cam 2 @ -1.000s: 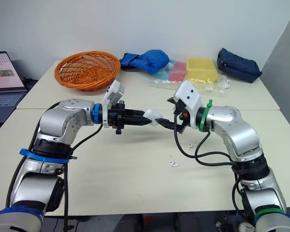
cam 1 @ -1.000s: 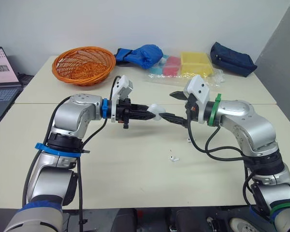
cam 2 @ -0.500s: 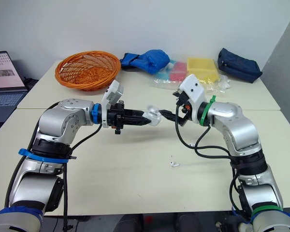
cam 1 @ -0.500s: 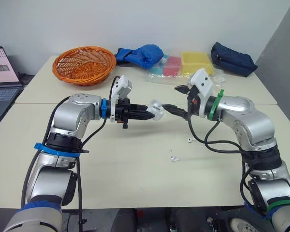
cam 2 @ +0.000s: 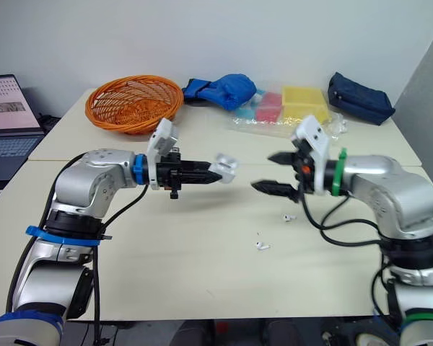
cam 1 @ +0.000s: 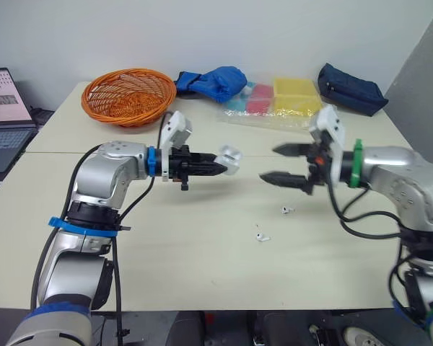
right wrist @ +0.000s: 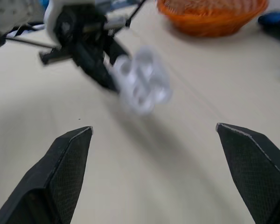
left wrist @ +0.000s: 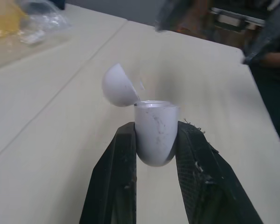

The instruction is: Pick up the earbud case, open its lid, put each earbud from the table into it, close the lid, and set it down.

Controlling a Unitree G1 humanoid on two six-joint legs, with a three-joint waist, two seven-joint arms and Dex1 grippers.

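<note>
Your left gripper (cam 1: 221,166) clamps the earbud case (cam 1: 232,156) above the table (cam 1: 195,267), lid now flipped open; your right gripper (cam 1: 268,164) has drawn clear, fingers spread wide, near two loose earbuds (cam 1: 287,210).

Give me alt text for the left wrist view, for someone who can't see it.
The left gripper holds the white earbud case between its two black fingers, lid flipped open, above a beige table.
</note>
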